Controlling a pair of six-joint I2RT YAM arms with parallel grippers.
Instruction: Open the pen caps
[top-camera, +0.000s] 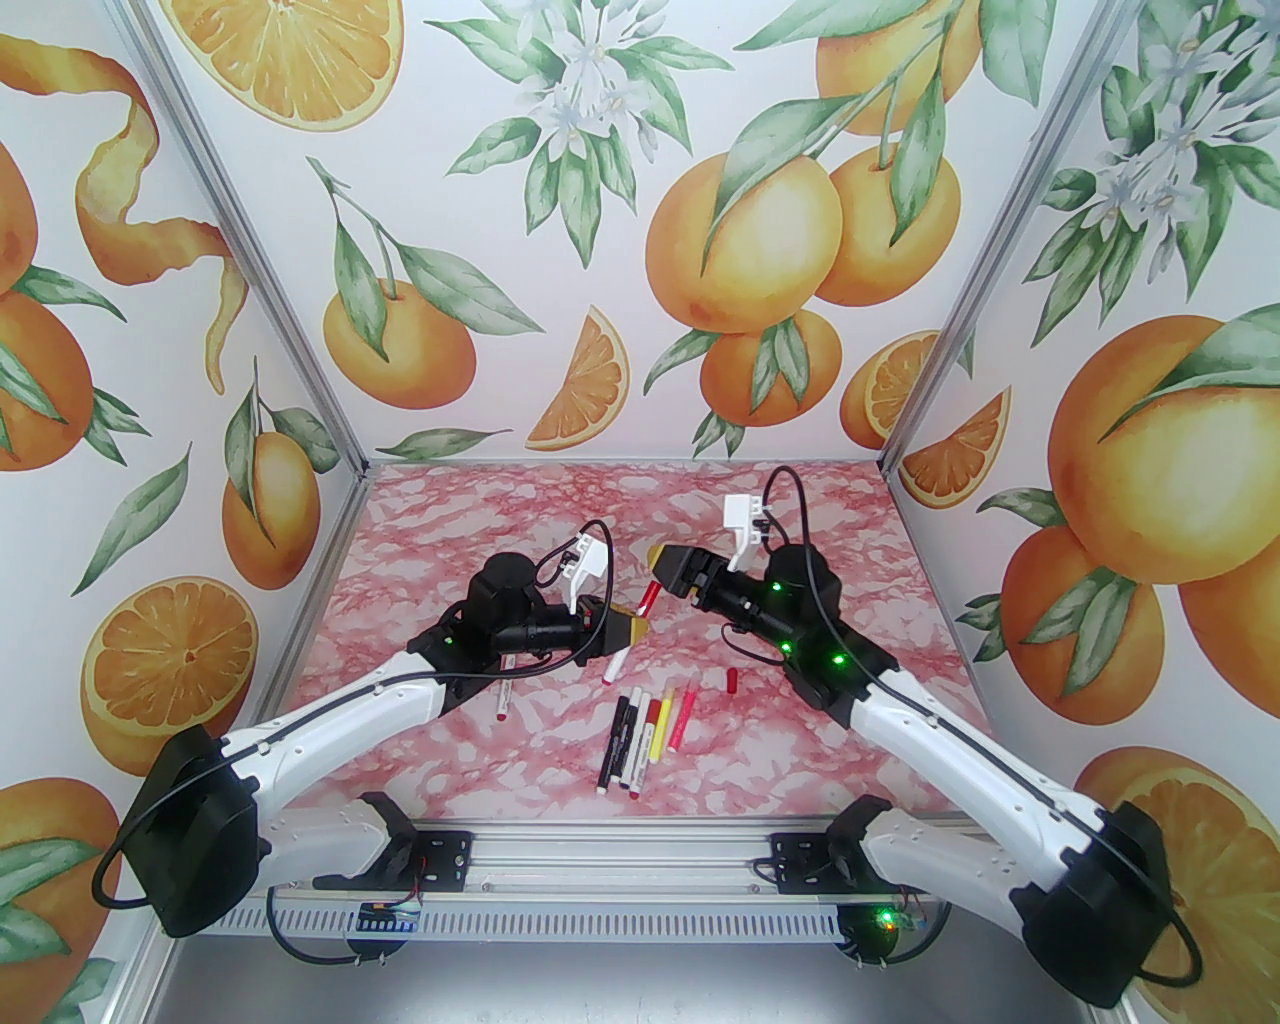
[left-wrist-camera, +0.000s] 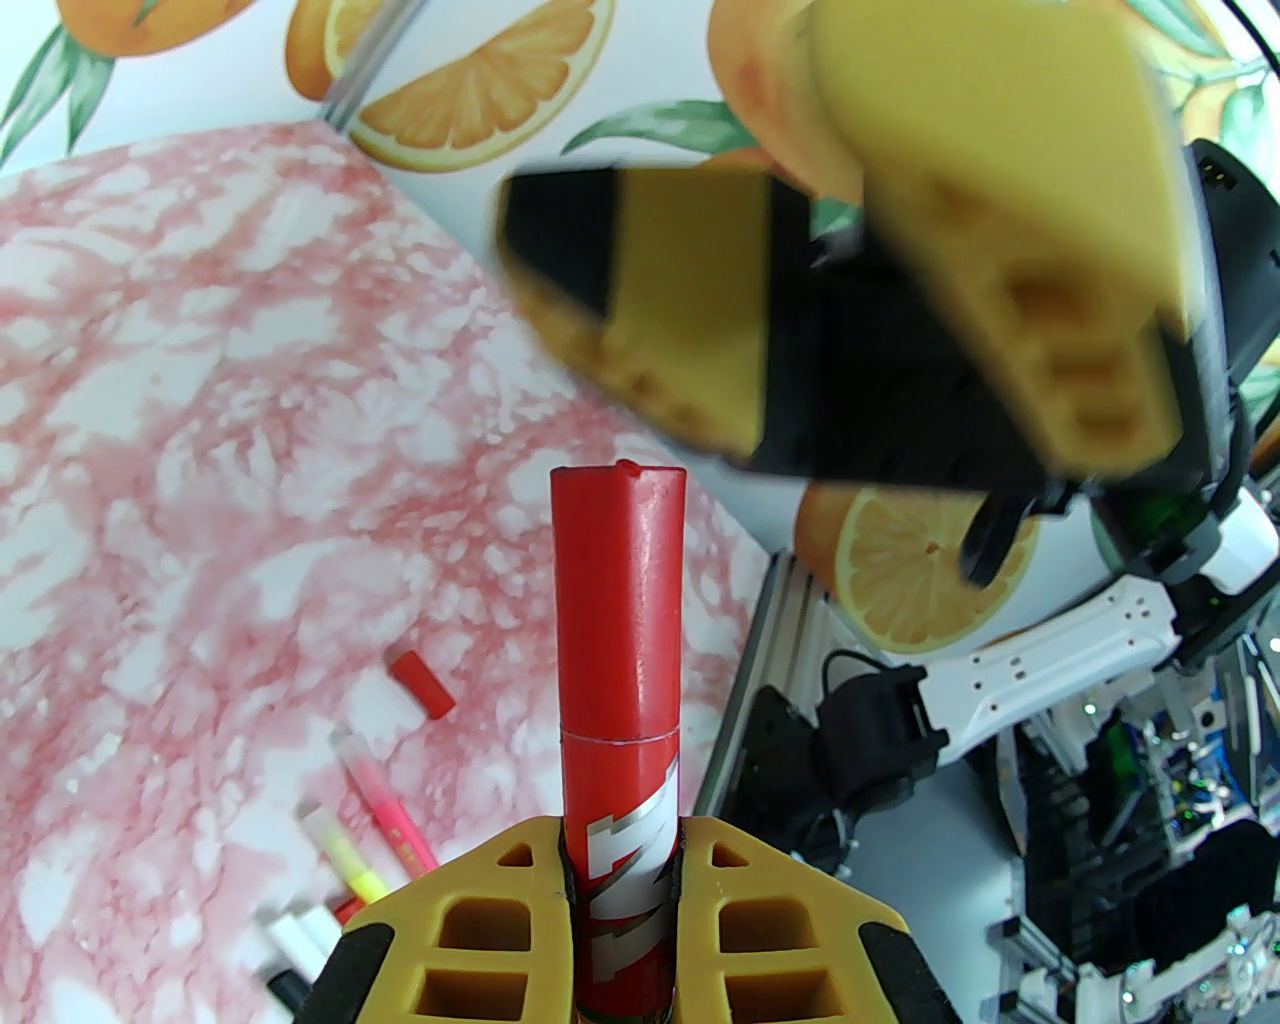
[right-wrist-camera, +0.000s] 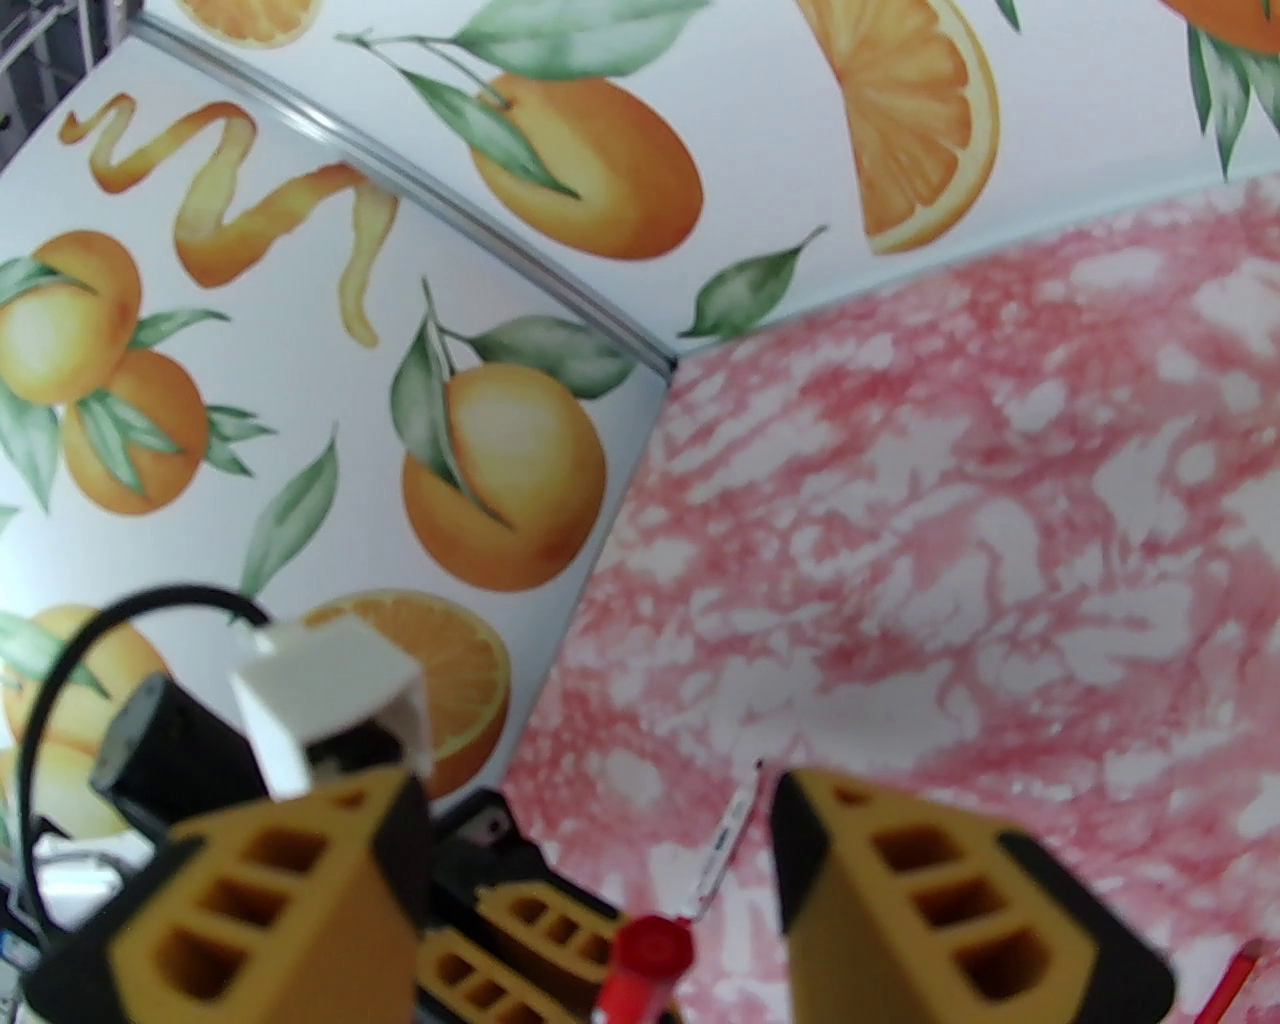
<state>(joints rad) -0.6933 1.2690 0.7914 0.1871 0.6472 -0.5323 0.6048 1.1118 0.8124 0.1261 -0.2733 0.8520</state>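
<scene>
Above the bench (top-camera: 420, 560), clenches a red pen (left-wrist-camera: 620, 790) in the left end effector (left-wrist-camera: 622, 835), with the right end effector (right-wrist-camera: 595, 800) released near its cap (left-wrist-camera: 618, 600); risks closing off-centre and slipping.

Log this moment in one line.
left gripper: shut on pen | right gripper: open, off cap | cap: on pen

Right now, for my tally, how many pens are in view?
8: held pen in left gripper; lone pen under left arm; six-pen cluster near front. More may be hidden.
</scene>
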